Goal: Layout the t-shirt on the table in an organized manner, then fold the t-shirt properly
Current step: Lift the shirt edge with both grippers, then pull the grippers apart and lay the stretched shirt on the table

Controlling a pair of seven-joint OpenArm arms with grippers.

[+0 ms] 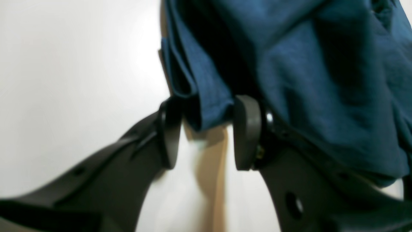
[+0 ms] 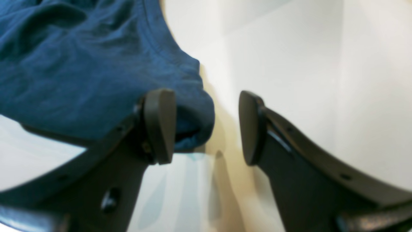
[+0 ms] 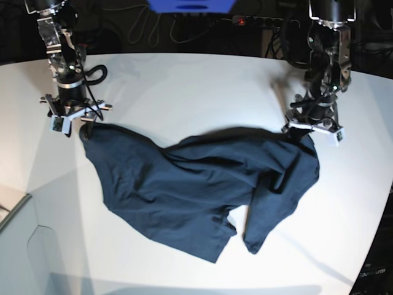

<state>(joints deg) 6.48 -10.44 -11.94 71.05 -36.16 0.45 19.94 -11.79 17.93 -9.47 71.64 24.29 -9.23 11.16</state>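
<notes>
The dark navy t-shirt (image 3: 196,184) lies rumpled across the middle of the white table (image 3: 184,86), with one part folded under at the lower right. My right gripper (image 3: 77,123) stands at the shirt's far left corner. In the right wrist view it (image 2: 207,125) is open; a cloth corner (image 2: 80,64) lies against one finger (image 2: 159,125) and reaches partly into the gap. My left gripper (image 3: 312,132) stands at the shirt's far right corner. In the left wrist view it (image 1: 207,132) is open, with a folded edge of the shirt (image 1: 322,80) between the fingertips.
A pale grey box corner (image 3: 9,209) sits at the table's left edge. Cables and a power strip (image 3: 245,21) run behind the table. The table's curved edge (image 3: 381,203) falls away at the right.
</notes>
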